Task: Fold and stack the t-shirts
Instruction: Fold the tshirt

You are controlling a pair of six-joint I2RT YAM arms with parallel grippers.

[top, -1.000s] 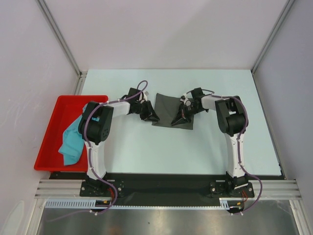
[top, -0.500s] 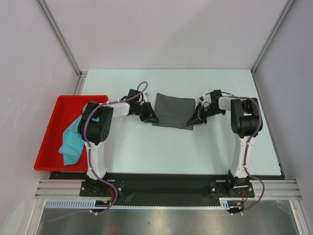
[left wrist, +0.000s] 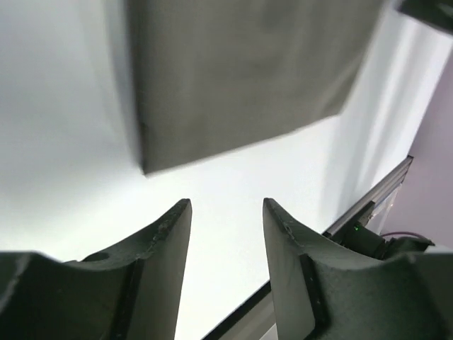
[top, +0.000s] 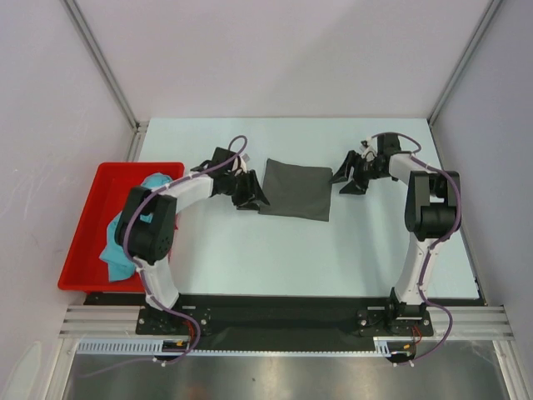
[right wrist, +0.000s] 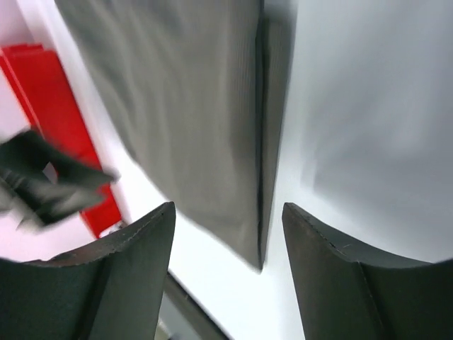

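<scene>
The grey shirt (top: 296, 189) should feel soft, light and floppy, so pinch it at a corner. It is dark, flat and folded square, in the middle of the table (top: 250, 250). The teal shirt (top: 112, 250) lies bunched in the tray (top: 83, 242). Your left gripper (top: 250, 193) and right gripper (top: 346, 183) sit open beside the grey shirt, one on each side, holding nothing.

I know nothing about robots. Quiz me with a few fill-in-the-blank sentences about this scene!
The grey t-shirt lies folded on the ____.
The teal t-shirt sits in the ____ tray.
The left tool and right tool are both ____, holding nothing.
Missing words: table, red, open.
</scene>
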